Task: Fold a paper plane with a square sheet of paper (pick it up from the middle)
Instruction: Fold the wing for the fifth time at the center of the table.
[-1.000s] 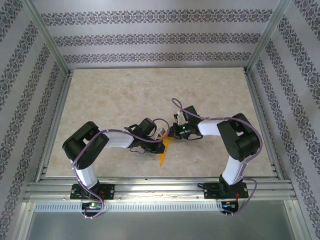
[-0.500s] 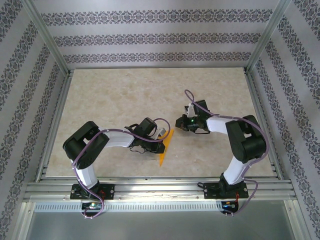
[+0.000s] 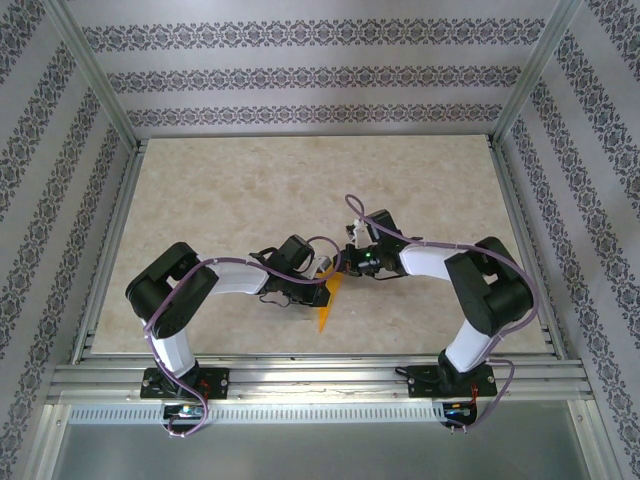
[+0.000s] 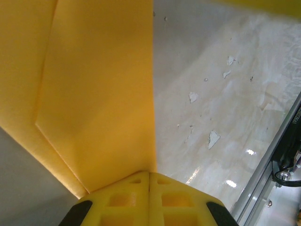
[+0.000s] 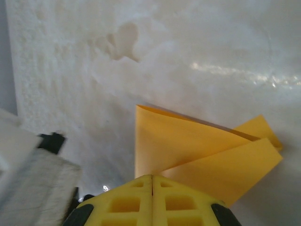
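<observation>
The orange paper plane (image 3: 325,310) is a slim folded wedge near the table's front middle, its point aimed at the near edge. My left gripper (image 3: 321,288) is shut on its upper part. In the left wrist view the yellow fingertips (image 4: 149,175) meet with the creased paper (image 4: 94,94) coming straight out of their seam. My right gripper (image 3: 347,266) comes in from the right, just above the paper's top end. In the right wrist view it is shut (image 5: 152,178) and the folded paper (image 5: 188,141) runs under its tips. I cannot tell whether paper is pinched there.
The beige marbled table (image 3: 250,200) lies open behind and to both sides of the arms. An aluminium rail (image 3: 300,372) runs along the near edge, close to the paper's point, and shows as rail (image 4: 282,155). Patterned walls enclose the table. The left gripper's body (image 5: 33,174) is close beside the right fingers.
Half a second ago the right gripper had pulled back to the right, away from the paper. Now it is back at the paper's top end. The left gripper and paper have stayed put.
</observation>
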Robot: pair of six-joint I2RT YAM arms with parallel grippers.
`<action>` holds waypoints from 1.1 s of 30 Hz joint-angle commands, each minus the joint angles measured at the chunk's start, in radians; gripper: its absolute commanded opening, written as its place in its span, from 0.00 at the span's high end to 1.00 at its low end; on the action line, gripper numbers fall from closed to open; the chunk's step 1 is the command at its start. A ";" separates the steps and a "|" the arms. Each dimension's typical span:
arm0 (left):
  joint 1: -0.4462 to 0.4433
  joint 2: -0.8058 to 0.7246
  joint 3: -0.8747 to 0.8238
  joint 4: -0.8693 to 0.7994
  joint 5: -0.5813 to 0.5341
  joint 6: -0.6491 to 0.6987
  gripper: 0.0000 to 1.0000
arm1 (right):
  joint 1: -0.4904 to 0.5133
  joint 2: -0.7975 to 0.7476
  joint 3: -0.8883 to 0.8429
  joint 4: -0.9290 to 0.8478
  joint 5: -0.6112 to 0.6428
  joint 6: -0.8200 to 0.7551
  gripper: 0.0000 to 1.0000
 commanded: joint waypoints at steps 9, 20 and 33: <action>0.001 -0.043 -0.038 -0.073 -0.043 -0.048 1.00 | -0.036 0.073 -0.047 -0.026 0.088 0.057 0.99; -0.020 -0.131 0.033 0.044 -0.051 -0.306 1.00 | -0.030 0.034 -0.079 -0.010 0.117 0.122 0.99; -0.059 0.037 0.086 0.132 -0.072 -0.389 1.00 | -0.018 0.034 -0.084 0.005 0.118 0.146 0.99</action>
